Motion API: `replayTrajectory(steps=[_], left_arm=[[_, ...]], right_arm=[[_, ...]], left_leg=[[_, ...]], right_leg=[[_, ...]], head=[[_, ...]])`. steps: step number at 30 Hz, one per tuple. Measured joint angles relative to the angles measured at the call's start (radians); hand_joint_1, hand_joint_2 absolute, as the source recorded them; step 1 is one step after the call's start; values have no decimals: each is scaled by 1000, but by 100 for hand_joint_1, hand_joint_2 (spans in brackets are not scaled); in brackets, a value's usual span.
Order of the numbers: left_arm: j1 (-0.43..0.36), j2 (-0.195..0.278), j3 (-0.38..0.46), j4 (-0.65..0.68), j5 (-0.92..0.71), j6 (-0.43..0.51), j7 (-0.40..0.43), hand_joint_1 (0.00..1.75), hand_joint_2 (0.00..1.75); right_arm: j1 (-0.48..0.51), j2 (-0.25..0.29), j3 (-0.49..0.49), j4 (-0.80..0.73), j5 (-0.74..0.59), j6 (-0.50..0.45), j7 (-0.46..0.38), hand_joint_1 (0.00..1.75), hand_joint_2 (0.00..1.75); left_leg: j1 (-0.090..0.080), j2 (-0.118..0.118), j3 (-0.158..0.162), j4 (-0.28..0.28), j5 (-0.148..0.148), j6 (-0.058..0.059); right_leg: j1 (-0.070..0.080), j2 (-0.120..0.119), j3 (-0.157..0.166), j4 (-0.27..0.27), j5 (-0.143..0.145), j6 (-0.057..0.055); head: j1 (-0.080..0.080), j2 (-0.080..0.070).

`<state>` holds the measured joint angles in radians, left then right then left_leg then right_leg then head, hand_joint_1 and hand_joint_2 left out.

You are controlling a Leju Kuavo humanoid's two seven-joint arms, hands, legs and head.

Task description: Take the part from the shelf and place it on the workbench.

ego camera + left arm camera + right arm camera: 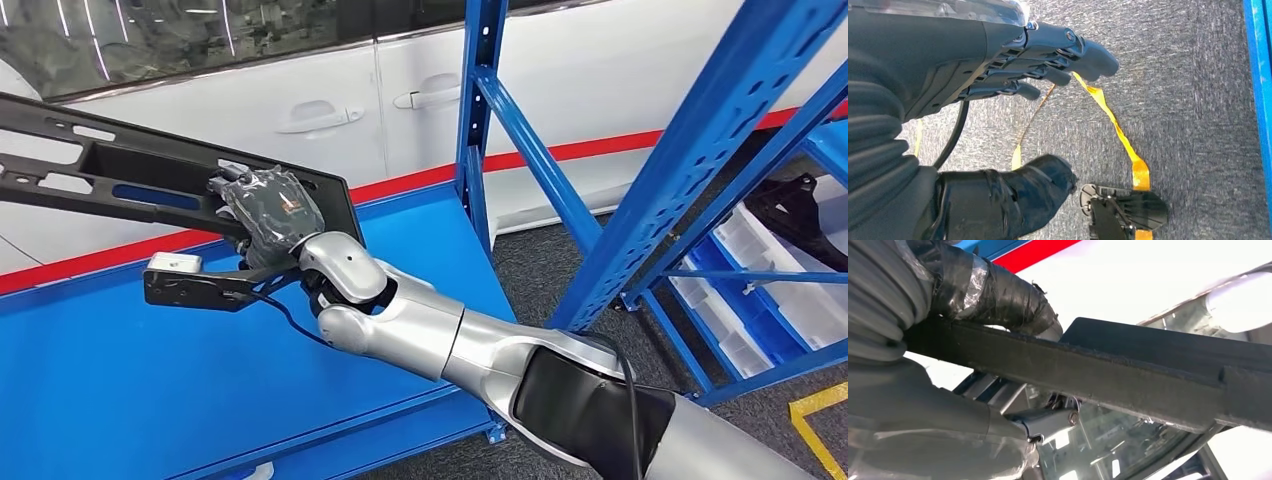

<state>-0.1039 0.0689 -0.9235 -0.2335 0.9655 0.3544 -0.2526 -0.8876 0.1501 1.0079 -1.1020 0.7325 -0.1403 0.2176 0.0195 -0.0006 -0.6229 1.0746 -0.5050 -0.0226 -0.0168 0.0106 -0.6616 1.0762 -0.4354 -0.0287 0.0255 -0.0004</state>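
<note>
Right hand grips the part above the blue workbench; left hand hangs over the floor.

Head view: the silver right arm reaches forward and left, its dark plastic-wrapped right hand [268, 212] closed around one end of the long black plastic frame part [120, 170], held tilted above the flat blue workbench [150, 390] near its far edge. A white car body [300, 90] stands behind; the blue steel shelf [720, 160] rises on the right, white bins low in it. Left wrist view: the left hand [1043, 62] hangs over grey carpet, fingers extended, holding nothing, yellow floor tape [1118, 135] beneath. Right wrist view: thumb and fingers clamp the part's black bar [1098, 370].
</note>
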Motion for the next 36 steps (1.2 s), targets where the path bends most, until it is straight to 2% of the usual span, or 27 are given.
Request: replayTrajectory(steps=[1,3,4,5,6,9,10,11,13,14,15,16,18,19,20,21,23,24,25,28,29,30,32,33,34,35,36], left_arm=[[-1,-1,0,0,0,0,2,0,175],[-1,-2,0,0,-1,0,6,0,175],[-1,-2,0,0,-1,-1,8,0,175],[-1,-2,0,0,-1,-1,9,0,175],[-1,-2,0,0,-2,-1,9,0,175],[-6,-1,0,0,-2,-1,10,0,175],[-8,-1,0,0,-2,-1,9,0,175],[-10,-1,0,0,-2,-1,9,0,175],[-10,-1,0,0,-2,-1,9,0,175],[-10,-2,0,0,-2,-1,10,0,175],[-9,-3,0,0,-2,-1,10,0,175],[-9,-4,0,0,-2,-1,11,0,175],[-9,-4,0,0,-3,-1,11,0,175],[-9,-4,0,0,-3,0,11,0,175],[-9,-4,0,0,-3,1,11,0,175],[-8,-4,0,0,-3,2,12,0,175],[-8,-4,0,0,-3,3,13,0,175],[-9,-4,0,0,-3,3,13,0,175],[-9,-4,0,0,-3,3,14,0,175],[-8,-4,0,0,-3,4,16,0,175],[-7,-4,0,0,-4,5,16,0,175],[-6,-4,0,0,-4,5,16,0,175],[-6,-5,0,0,-5,6,16,0,175],[-6,-6,0,0,-6,6,16,0,175],[-7,-6,0,0,-6,6,16,0,175],[-7,-6,0,0,-6,6,16,0,175],[-7,-6,0,0,-6,6,16,0,175]], right_arm=[[0,-1,-3,-11,-5,0,-1,175,175],[2,-5,-8,-27,-13,1,-2,175,175],[3,-8,-10,-33,-16,2,-2,175,175],[6,-11,-10,-37,-18,2,-2,175,175],[8,-14,-11,-42,-19,2,-2,175,175],[10,-21,-16,-62,-19,1,-2,175,175],[9,-22,-20,-68,-19,0,-2,175,175],[9,-23,-22,-74,-19,0,-3,175,175],[9,-27,-26,-81,-19,-1,-3,175,175],[9,-29,-28,-84,-19,-2,-3,175,175],[10,-31,-30,-87,-19,-3,-2,175,175],[10,-34,-32,-89,-19,-4,-2,175,175],[11,-38,-35,-94,-19,-6,-2,175,175],[12,-40,-36,-96,-19,-6,-2,175,175],[14,-42,-36,-97,-19,-6,-2,175,175],[15,-44,-36,-98,-19,-6,-2,175,175],[17,-48,-36,-100,-19,-6,-1,175,175],[17,-49,-37,-103,-18,-7,-1,175,175],[17,-50,-37,-106,-18,-7,-1,175,175],[18,-52,-40,-112,-17,-8,-1,175,175],[19,-52,-40,-113,-17,-8,-1,175,175],[19,-52,-40,-113,-17,-8,-1,175,175],[19,-52,-40,-114,-17,-9,-1,175,175],[19,-52,-40,-115,-17,-9,-1,175,175],[20,-52,-40,-115,-17,-9,-1,175,175],[21,-52,-40,-115,-17,-9,-1,175,175],[22,-52,-40,-115,-17,-9,-1,175,175]], left_leg=[[1,0,-16,45,-34,-3],[1,0,-57,169,-103,-8],[1,0,-69,213,-122,-8],[1,0,-66,226,-123,-7],[0,0,-42,195,-106,-3],[-9,1,76,-6,-43,16],[-13,0,96,-45,-35,21],[-17,0,101,-61,-32,23],[-19,-1,97,-69,-12,30],[-16,1,95,-78,2,33],[-13,4,92,-88,17,39],[-9,7,85,-97,32,44],[-10,10,62,-97,53,50],[-10,10,49,-93,61,51],[-10,10,36,-88,66,50],[-10,10,24,-81,70,49],[-8,10,-1,-61,74,44],[-8,9,-12,-51,76,40],[-8,9,-21,-43,79,35],[-9,6,-34,-38,95,14],[-8,5,-39,-35,92,8],[-6,4,-47,-20,73,3],[-4,2,-77,67,-11,-5],[-3,2,-93,128,-56,-9],[-3,2,-104,184,-87,-11],[-3,2,-102,216,-93,-12],[-3,2,-86,220,-81,-11]], right_leg=[[-1,0,-2,-2,4,-6],[2,-1,-10,-3,10,-13],[3,-1,-15,-3,14,-14],[5,-1,-19,-3,19,-15],[6,0,-25,-3,24,-15],[8,1,-36,-4,41,-8],[7,0,-38,-5,47,-3],[6,-2,-38,-8,53,4],[7,-3,-38,-17,66,18],[9,-2,-41,-16,61,24],[11,-1,-49,-1,39,28],[14,0,-63,36,-1,32],[13,-1,-94,156,-95,37],[11,-1,-101,208,-122,39],[9,-2,-94,232,-130,42],[6,-3,-69,219,-120,44],[0,-6,21,101,-87,46],[0,-5,57,46,-74,44],[1,-4,77,11,-68,39],[5,-1,69,-5,-52,17],[4,-2,65,-10,-45,8],[2,-3,59,-15,-34,0],[-1,-5,40,-22,-12,-12],[0,-5,28,-23,-1,-15],[0,-5,14,-23,9,-16],[0,-5,-1,-22,20,-15],[1,-5,-15,-22,30,-14]], head=[[0,0],[-1,0],[0,0],[0,0],[0,0],[0,0],[0,0],[0,0],[0,0],[1,0],[3,0],[6,0],[11,0],[11,0],[11,0],[11,0],[11,0],[11,0],[11,0],[10,0],[10,0],[10,0],[9,0],[9,0],[9,0],[9,0],[9,0]])
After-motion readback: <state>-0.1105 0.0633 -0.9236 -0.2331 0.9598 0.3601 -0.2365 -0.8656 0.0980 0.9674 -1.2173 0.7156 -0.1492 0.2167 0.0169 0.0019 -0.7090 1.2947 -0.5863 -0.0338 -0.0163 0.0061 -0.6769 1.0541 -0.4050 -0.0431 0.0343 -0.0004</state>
